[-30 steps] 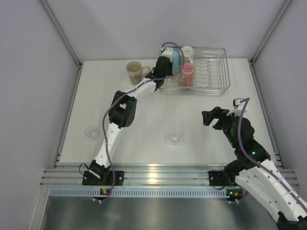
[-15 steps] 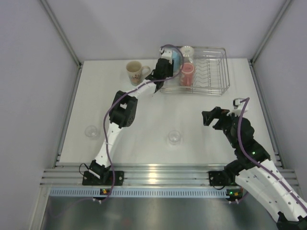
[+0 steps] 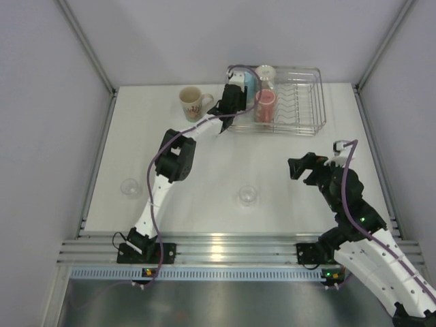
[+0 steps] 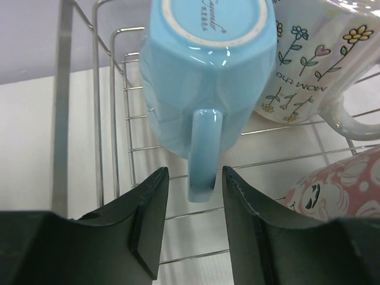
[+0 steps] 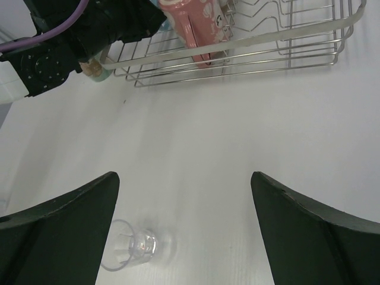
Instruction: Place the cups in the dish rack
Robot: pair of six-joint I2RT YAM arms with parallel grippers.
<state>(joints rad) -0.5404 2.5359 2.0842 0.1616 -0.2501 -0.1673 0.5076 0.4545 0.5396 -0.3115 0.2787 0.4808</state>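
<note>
Nearest the arm bases, a small clear glass [image 3: 247, 195] stands on the worktop [image 3: 204, 157] toward 6 o'clock. A second clear glass [image 3: 130, 187] stands well apart from it at 8 o'clock. The right claw [image 5: 184, 177] hovers above bare worktop at 4 o'clock, its fingers spread wide and holding nothing. Farther back, at 11 o'clock, a cream mug [image 3: 191, 102] stands upright just left of the dish rack [image 3: 305, 102]. The rack sits at 1 o'clock by the far edge. The left claw [image 4: 195, 172] reaches into its left end, fingers apart on either side of the handle of an upturned light blue cup [image 4: 208, 71]. An inverted floral mug [image 4: 303, 59] and a pink patterned cup [image 4: 338, 190] rest beside it in the rack.
</note>
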